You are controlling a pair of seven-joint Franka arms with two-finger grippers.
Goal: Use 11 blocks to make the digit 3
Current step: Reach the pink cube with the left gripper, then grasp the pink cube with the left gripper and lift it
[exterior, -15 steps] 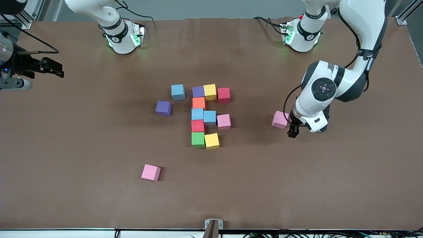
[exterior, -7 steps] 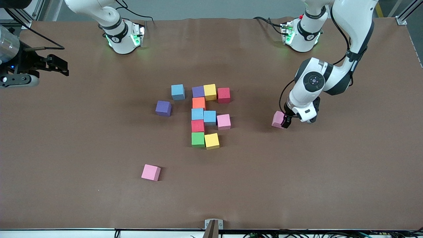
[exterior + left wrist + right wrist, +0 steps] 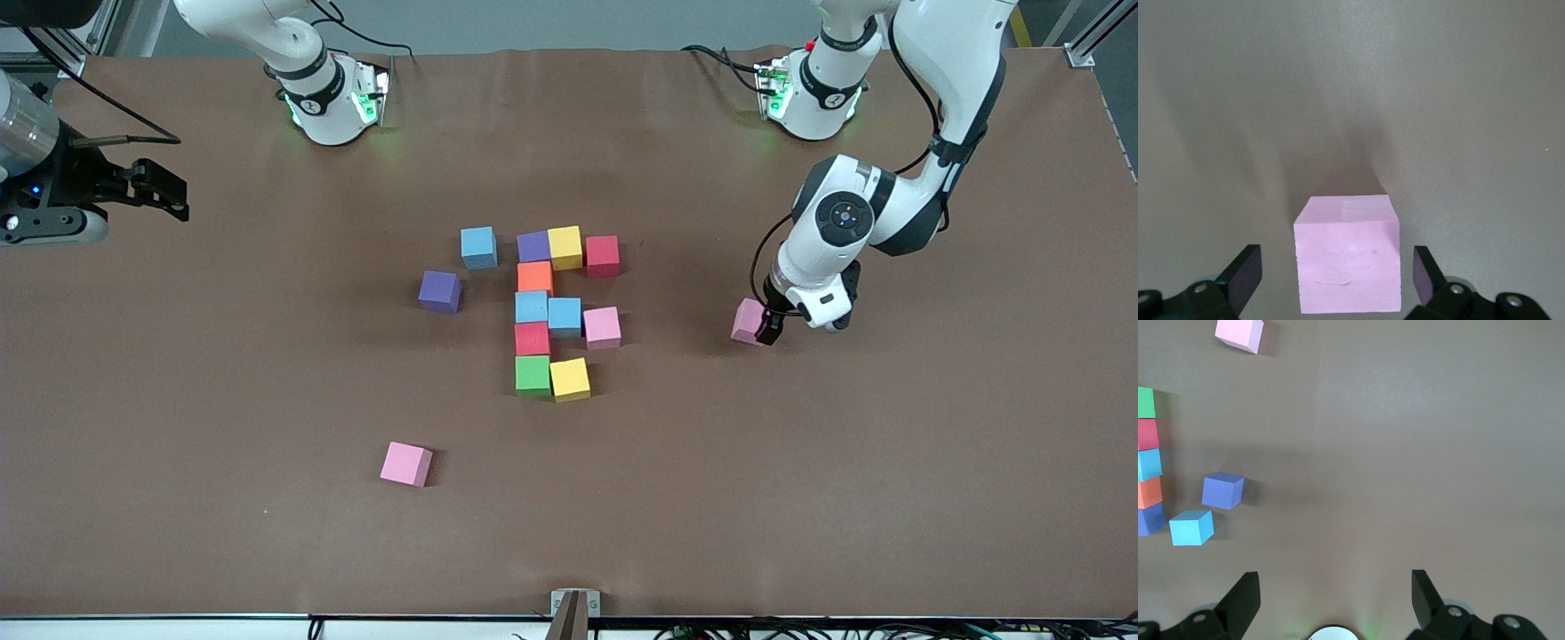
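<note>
And here's the pink block (image 3: 1347, 253), sitting alone on the brown table (image 3: 800, 498) toward the left arm's end, well apart from the half-built digit 3 (image 3: 556, 311) in the middle. It looks like a matte foam cube, so my read is light, a little squashy and not slippery at all; a squeeze on two opposite flat faces, low and square, should hold it without fuss (pinch a corner and it would likely twist).

The left gripper (image 3: 1331, 277) is hovering just above it. In the left wrist view the fingers (image 3: 1245, 273) stand wide apart, one on each side of the cube with a gap showing on both sides, so nothing is gripped yet. Going lower, then closing, looks like the next call.

Out from there: the figure so far has a purple-yellow-red row farthest from the front camera, a column of orange, blue, red and green running nearer, a blue and a pink block (image 3: 602, 326) branching at the middle, and a yellow block (image 3: 570, 379) beside the green. Loose pieces lie around it: a blue block (image 3: 478, 247), a purple block (image 3: 440, 291), and another pink block (image 3: 406, 463) nearer the front camera.

The right gripper (image 3: 1331, 600) waits at its own end, raised over bare table, fingers spread and empty.
</note>
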